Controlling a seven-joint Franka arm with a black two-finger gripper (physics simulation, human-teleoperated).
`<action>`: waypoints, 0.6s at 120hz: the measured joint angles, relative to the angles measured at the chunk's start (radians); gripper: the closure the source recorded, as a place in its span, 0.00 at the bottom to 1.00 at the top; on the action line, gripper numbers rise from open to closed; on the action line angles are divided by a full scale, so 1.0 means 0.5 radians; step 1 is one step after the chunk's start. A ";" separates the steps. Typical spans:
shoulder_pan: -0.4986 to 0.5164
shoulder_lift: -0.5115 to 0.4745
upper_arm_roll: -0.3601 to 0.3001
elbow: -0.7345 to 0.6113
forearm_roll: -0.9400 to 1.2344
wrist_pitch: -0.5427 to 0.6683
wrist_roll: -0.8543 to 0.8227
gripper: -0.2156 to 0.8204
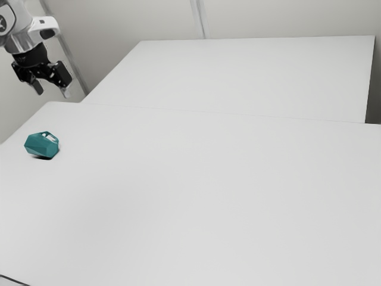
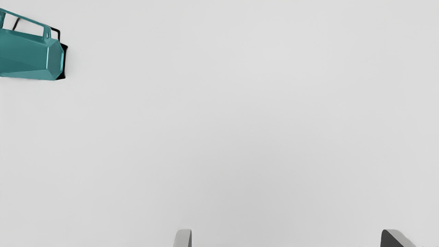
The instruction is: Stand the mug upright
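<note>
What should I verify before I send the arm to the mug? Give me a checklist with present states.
1. Gripper open: ok, the fingertips stand wide apart.
2. Nothing held: ok, nothing is between the fingers.
3. Mug upright: not ok, it lies on its side on the table.
4. Gripper lined up over the mug: not ok, the mug is off to one side of the fingers in the wrist view.
5. Handle visible for planning the grasp: ok, it shows along the mug's side.
6. Mug's inside empty: cannot tell, its opening is not in sight.
</note>
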 joint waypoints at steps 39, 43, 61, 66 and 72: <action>0.769 0.192 0.002 -0.008 -0.011 0.030 0.138 0.21; 0.834 0.242 0.003 0.010 -0.012 0.052 0.168 0.21; 1.110 0.616 0.012 0.224 -0.102 0.180 0.354 0.21; 1.170 0.724 0.014 0.304 -0.150 0.211 0.417 0.21; 1.233 0.844 0.014 0.394 -0.207 0.250 0.495 0.21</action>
